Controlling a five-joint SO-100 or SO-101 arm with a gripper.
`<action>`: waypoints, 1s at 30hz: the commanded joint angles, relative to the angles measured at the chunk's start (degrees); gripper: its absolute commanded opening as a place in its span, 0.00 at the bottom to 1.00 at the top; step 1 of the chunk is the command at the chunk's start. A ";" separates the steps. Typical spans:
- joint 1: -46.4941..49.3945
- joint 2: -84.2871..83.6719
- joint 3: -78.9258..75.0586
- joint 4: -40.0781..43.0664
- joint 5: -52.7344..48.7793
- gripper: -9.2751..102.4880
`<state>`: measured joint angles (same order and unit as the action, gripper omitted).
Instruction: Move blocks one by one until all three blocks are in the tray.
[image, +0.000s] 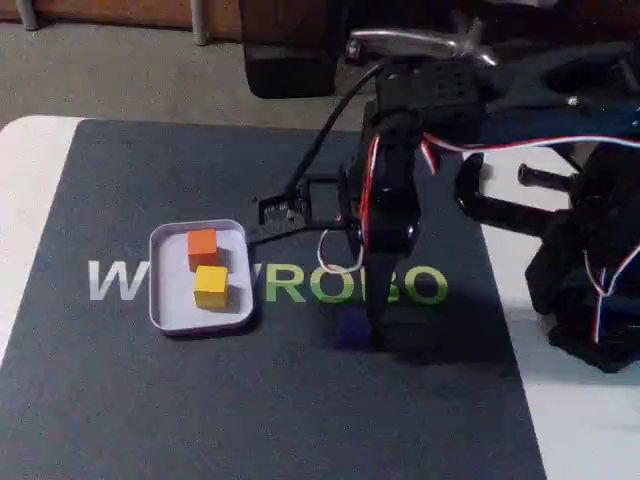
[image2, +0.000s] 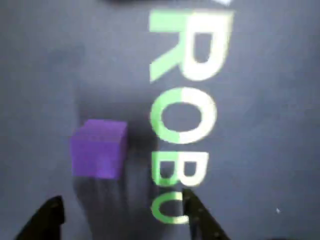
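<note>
The pale tray (image: 173, 300) sits on the left part of the dark mat, holding an orange block (image: 202, 247) and a yellow block (image: 210, 285) close together. A purple block (image: 351, 330) rests on the mat below the green letters, outside the tray. My gripper (image: 373, 332) points down just to the right of it. In the wrist view the purple block (image2: 97, 149) lies ahead of my gripper (image2: 122, 220). The black fingertips (image2: 47, 217) stand wide apart at the bottom edge, open and holding nothing.
The dark mat (image: 250, 420) with white and green letters (image2: 187, 95) covers most of the white table (image: 30, 190). The arm's black base, clamps and wires (image: 585, 260) crowd the right side. Dark furniture stands behind the table.
</note>
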<state>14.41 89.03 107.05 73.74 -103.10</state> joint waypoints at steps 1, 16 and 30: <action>-0.09 -0.53 0.26 -0.88 -0.70 0.33; -3.43 -3.60 0.35 -2.11 -0.97 0.33; -6.33 -7.91 -0.88 -5.27 0.79 0.32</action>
<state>8.17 81.39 107.58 69.17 -102.74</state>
